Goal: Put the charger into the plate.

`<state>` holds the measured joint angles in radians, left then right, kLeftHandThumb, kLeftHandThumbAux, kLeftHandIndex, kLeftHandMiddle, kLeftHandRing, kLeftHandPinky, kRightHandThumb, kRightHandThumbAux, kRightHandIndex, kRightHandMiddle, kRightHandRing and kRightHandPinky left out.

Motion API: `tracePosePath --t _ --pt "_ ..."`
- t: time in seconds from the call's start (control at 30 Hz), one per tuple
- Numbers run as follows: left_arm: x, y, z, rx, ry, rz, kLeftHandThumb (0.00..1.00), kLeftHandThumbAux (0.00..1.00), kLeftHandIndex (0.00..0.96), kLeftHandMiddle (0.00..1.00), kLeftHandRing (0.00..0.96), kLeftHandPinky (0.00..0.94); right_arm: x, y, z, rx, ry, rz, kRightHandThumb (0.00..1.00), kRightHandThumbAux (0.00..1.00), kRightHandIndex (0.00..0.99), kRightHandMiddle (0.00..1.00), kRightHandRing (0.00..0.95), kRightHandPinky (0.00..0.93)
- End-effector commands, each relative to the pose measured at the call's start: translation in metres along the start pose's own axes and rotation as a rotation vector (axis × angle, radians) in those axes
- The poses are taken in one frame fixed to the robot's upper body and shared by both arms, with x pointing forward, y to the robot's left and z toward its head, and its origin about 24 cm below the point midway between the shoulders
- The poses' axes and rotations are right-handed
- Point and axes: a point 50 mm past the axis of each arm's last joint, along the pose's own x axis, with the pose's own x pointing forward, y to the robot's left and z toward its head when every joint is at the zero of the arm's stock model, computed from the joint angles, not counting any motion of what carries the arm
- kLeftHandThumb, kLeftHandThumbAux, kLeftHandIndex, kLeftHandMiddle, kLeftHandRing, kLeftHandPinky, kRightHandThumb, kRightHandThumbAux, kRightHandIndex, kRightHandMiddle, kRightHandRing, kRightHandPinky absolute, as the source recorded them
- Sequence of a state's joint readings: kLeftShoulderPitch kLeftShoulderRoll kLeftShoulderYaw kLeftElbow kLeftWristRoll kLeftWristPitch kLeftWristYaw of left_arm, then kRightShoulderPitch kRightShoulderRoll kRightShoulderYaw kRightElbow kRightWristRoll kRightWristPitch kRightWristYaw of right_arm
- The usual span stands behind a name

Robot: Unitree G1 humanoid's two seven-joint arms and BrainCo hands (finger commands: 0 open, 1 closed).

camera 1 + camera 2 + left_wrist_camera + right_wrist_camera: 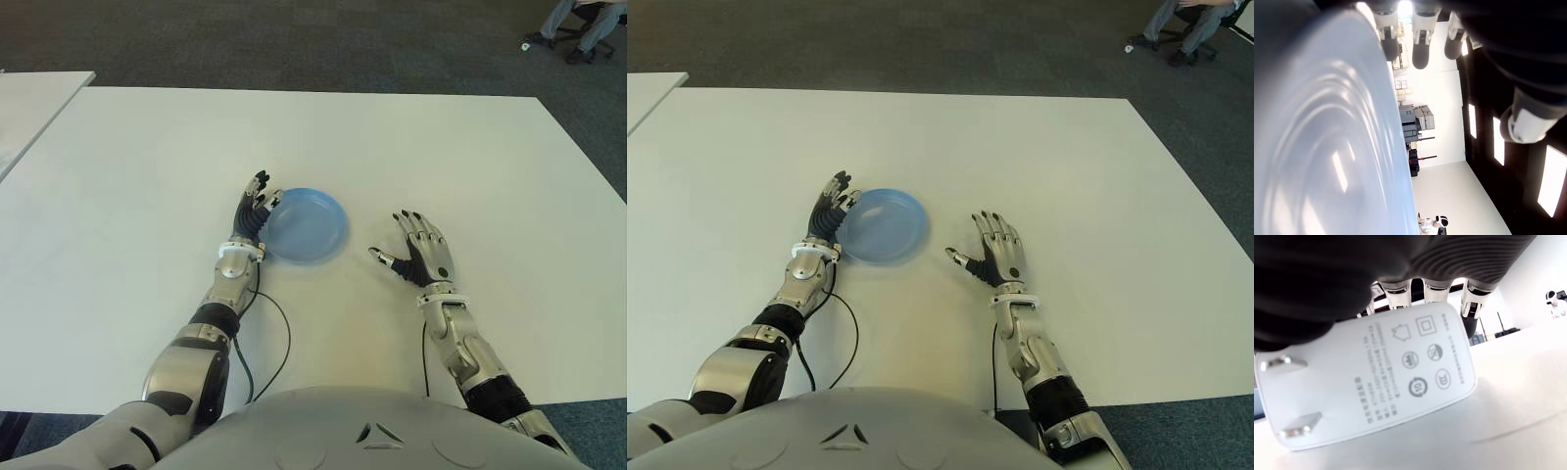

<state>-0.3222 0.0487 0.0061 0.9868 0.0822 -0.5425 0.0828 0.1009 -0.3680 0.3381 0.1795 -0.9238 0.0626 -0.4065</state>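
The white charger [1371, 387], a flat block with two metal prongs and printed markings, lies on the table under my right hand's palm in the right wrist view. Both eye views hide it beneath that hand. My right hand [419, 250] hovers palm down, to the right of the blue plate [306, 225], with its fingers spread and not closed on the charger. The plate holds nothing. My left hand [257, 201] is at the plate's left rim with its fingers [1420, 44] straight and nothing in them.
The white table [392, 137] spreads wide around both hands. A black cable [279, 333] loops beside my left forearm. A second white table [39, 98] stands at the far left. A person's legs [578, 29] show on the floor at the far right.
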Motion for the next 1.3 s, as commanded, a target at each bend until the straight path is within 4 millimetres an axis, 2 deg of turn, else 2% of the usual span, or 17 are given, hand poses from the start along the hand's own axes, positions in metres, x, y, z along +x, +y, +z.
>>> tracePosePath --t 0.03,0.23,0.43,0.77,0.9,1.3 --pt "-0.018 -0.003 -0.029 0.019 0.145 -0.025 0.000 0.510 0.035 0.118 0.086 0.051 -0.014 0.021 -0.009 -0.006 0.046 0.104 0.266 0.166 0.000 0.000 0.000 0.105" --pt "-0.018 -0.002 -0.029 0.026 0.143 -0.024 0.000 0.508 0.035 0.120 0.087 0.041 -0.015 0.022 -0.011 -0.002 0.047 0.110 0.275 0.176 0.000 0.000 0.000 0.139" --pt "-0.018 -0.003 -0.029 0.031 0.145 -0.025 0.000 0.509 0.039 0.116 0.083 0.033 -0.017 0.023 -0.012 0.003 0.050 0.119 0.293 0.193 0.000 0.000 0.034 0.219" --pt "-0.018 -0.003 -0.029 0.035 0.149 -0.027 0.000 0.504 0.036 0.105 0.066 0.006 -0.023 0.020 -0.013 0.002 0.047 0.157 0.318 0.217 0.000 0.000 0.063 0.227" --pt "-0.018 -0.003 -0.029 0.034 0.150 -0.027 0.000 0.503 0.036 0.101 0.062 0.009 -0.027 0.012 -0.010 -0.004 0.039 0.191 0.325 0.218 0.000 0.000 0.069 0.231" --pt "-0.018 -0.003 -0.029 0.029 0.152 -0.033 0.000 0.506 0.030 0.105 0.069 0.017 -0.028 0.009 -0.009 -0.031 0.047 0.275 0.315 0.231 0.000 0.000 0.064 0.219"
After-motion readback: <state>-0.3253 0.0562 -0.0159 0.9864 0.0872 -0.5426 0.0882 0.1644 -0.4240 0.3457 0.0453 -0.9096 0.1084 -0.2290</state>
